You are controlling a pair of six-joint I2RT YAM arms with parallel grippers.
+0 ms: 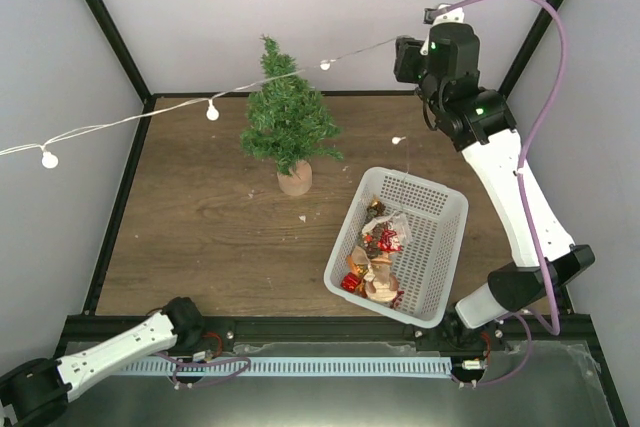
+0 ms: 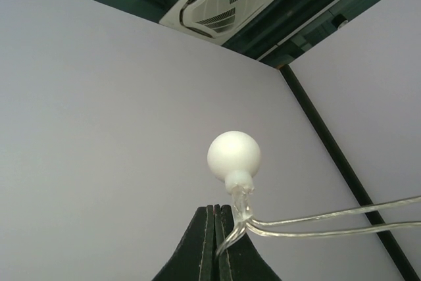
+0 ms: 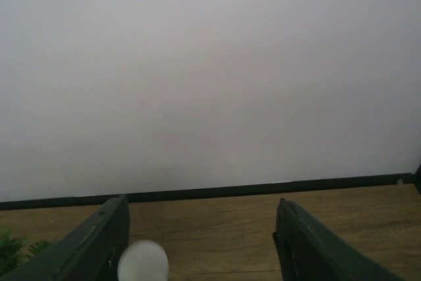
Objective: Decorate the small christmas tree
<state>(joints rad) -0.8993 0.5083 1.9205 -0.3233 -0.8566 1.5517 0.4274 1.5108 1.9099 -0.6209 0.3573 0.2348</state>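
Note:
The small christmas tree (image 1: 288, 122) stands upright on its tan base at the back of the wooden table. A string of lights (image 1: 212, 112) with white bulbs stretches from the left edge, past the treetop, up to my right gripper (image 1: 408, 59), raised at the back right. In the right wrist view the right gripper (image 3: 202, 228) is open, with a blurred white bulb (image 3: 143, 261) beside its left finger (image 3: 99, 241). In the left wrist view my left gripper (image 2: 220, 208) is shut on the clear wire just below a white bulb (image 2: 233, 156), held up against the wall.
A white slotted basket (image 1: 440, 209) lies right of the tree, holding several red and gold ornaments (image 1: 378, 257). One bulb (image 1: 397, 139) shows below the right gripper, near the basket's far corner. Black frame posts and grey walls enclose the table.

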